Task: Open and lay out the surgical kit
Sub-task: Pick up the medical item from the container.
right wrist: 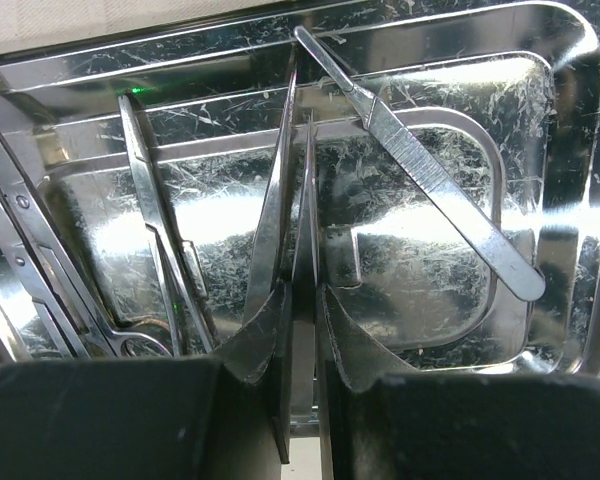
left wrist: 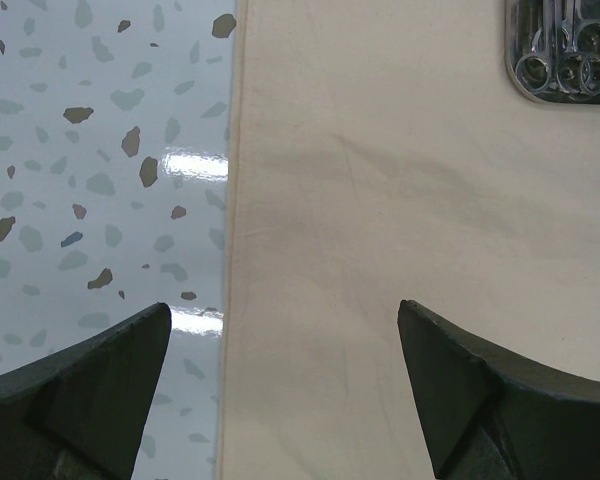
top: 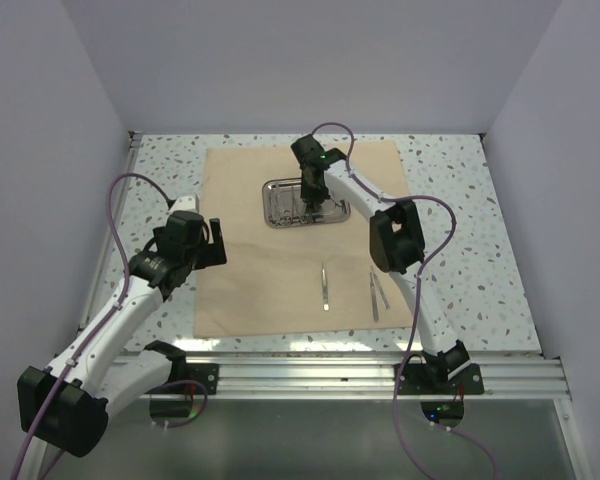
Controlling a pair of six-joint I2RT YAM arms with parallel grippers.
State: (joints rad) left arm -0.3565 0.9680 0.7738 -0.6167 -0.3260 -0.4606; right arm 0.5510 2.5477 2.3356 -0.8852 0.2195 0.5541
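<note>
Astride cloth point(left wrist: 400, 200) edge, left end effector point(left wrist: 283, 310)

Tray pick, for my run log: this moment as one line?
right hand shut on tweezers in tray | left hand open over cloth | instruments laid on cloth

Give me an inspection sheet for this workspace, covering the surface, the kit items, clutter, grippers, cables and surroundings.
Surface: speckled table, with the tan cloth spread flat on it.
Job's things: steel tray on the cloth's far half, holding scissors, a scalpel handle and tweezers. Laid out on the cloth nearer the arms are a single instrument and two thin instruments side by side.
Clutter: nothing seen.
Grippers: left gripper open over the cloth's left edge, holding nothing; right gripper shut on the tweezers inside the tray.
Cables: purple cables loop off both arms.
Surroundings: plain walls on three sides; metal rail at the near edge.
</note>
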